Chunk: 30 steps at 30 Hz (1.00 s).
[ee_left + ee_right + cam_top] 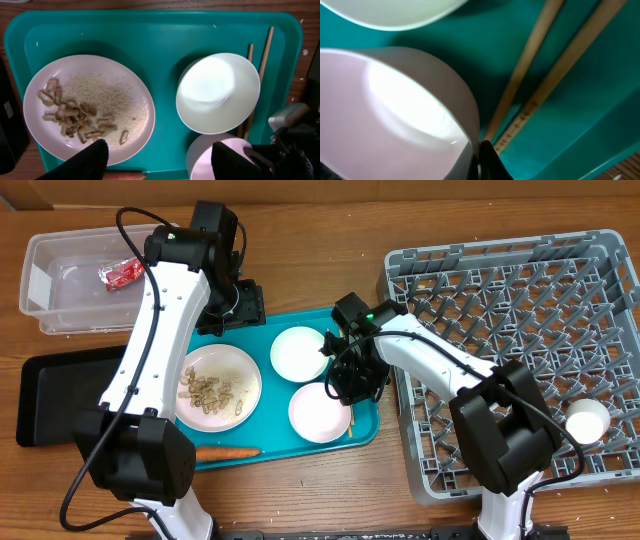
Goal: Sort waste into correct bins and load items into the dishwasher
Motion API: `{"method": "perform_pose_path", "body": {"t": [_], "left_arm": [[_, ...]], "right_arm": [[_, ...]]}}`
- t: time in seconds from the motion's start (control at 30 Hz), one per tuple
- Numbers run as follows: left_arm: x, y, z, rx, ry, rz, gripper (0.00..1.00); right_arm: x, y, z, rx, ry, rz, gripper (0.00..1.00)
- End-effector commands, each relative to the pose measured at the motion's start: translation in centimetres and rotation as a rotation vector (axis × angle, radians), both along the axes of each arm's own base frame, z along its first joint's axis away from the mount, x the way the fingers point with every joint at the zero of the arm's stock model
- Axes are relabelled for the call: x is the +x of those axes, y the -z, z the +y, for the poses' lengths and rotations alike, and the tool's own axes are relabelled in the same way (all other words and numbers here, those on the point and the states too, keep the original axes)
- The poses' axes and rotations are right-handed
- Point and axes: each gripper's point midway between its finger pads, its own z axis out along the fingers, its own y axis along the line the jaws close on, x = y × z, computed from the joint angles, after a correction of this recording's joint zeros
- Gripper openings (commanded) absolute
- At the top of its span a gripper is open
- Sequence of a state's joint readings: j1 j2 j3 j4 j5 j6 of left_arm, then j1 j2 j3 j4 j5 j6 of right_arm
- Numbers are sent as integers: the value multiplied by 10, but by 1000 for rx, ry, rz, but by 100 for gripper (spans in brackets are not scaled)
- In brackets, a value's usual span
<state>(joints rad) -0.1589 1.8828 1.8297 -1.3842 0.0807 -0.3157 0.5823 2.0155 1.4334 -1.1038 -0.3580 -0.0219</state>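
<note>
Chopstick (555, 72) w/ tiny marks, illegible

Left claw (160, 152) agape, right claw (350, 385) low, shut

Wooden table (330, 220) fills the overhead frame: mid-brown, horizontal grain, lightly glossy. Even light from above, soft short shadows. Same wood shows as a strip along the top edge of the left wrist view and in the lower right corner of the right wrist view.
</note>
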Motion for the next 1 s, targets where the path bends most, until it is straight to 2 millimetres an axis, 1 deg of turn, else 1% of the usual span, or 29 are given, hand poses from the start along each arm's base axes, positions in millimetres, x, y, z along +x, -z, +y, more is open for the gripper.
{"method": "perform_pose_path", "body": {"t": [0.0, 0.1, 0.2, 0.27, 0.33, 0.43, 0.47, 0.5, 0.53, 0.6, 0.67, 0.7, 0.73, 0.8, 0.83, 0.9, 0.97], "left_arm": [[1, -1, 5, 8, -25, -4, 68], [1, -1, 6, 12, -25, -6, 67], [2, -1, 10, 35, -28, -8, 67], [2, 0, 14, 59, -32, -11, 67], [3, -1, 18, 73, -37, -16, 66], [9, -1, 23, 77, -50, -38, 65], [11, -2, 25, 76, -57, -45, 65], [15, -2, 29, 74, -70, -56, 65], [16, -2, 31, 74, -76, -61, 65], [19, -3, 36, 73, -88, -70, 65], [22, -3, 38, 72, -95, -82, 66], [24, -4, 39, 71, -98, -90, 66], [27, -4, 41, 70, -103, -100, 67], [31, -5, 43, 68, -111, -115, 68], [31, -5, 44, 69, -113, -117, 69], [32, -5, 46, 70, -117, -117, 69], [32, -6, 47, 71, -118, -121, 69]], "right_arm": [[-3, 0, -2, -8, 0, 15, 4], [0, -13, -1, -3, 3, 7, 4], [14, -40, 2, 35, 17, -52, 4], [28, -66, 1, 65, 34, -124, 4], [49, -92, -9, 54, 79, -226, 4], [86, -124, -44, -41, 205, -396, 4], [97, -136, -60, -77, 257, -449, 4], [114, -154, -89, -136, 340, -532, 4], [121, -161, -102, -159, 371, -565, 4], [137, -175, -139, -228, 470, -641, 4], [148, -187, -177, -311, 564, -708, 4], [155, -194, -203, -374, 634, -750, 4], [159, -200, -225, -430, 693, -782, 4], [164, -213, -274, -570, 812, -853, 4], [165, -218, -290, -616, 850, -875, 4], [165, -232, -330, -724, 961, -936, 4], [162, -246, -362, -824, 1040, -989, 4]]}}
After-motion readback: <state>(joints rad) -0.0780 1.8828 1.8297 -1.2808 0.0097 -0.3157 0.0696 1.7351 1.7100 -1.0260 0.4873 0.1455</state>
